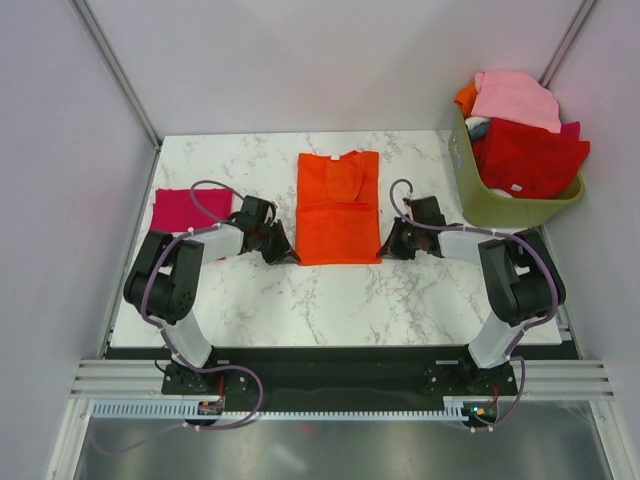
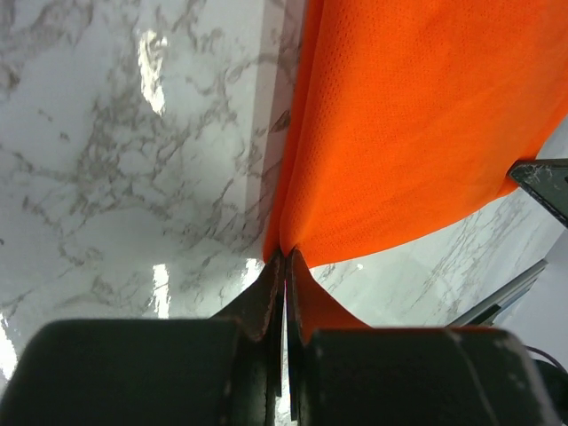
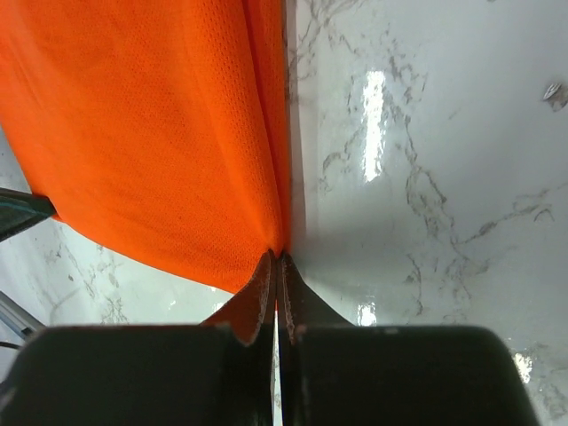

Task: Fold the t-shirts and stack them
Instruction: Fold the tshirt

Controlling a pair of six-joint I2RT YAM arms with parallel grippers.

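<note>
An orange t-shirt [image 1: 338, 208] lies flat in the middle of the marble table, its sleeves folded in. My left gripper [image 1: 287, 254] is shut on the shirt's near left corner; in the left wrist view the orange cloth [image 2: 417, 124] pinches into the closed left gripper [image 2: 286, 256]. My right gripper [image 1: 385, 248] is shut on the near right corner, and the right wrist view shows the cloth [image 3: 142, 133] drawn into the closed right gripper [image 3: 277, 257]. A crimson-magenta t-shirt [image 1: 190, 210], folded into a flat rectangle, rests at the table's left edge behind the left arm.
A green basket [image 1: 500, 205] at the back right holds a heap of red, pink and orange garments [image 1: 525, 130]. Bare marble [image 1: 340, 300] spreads between the shirt and the arm bases. White walls close in on the left, back and right.
</note>
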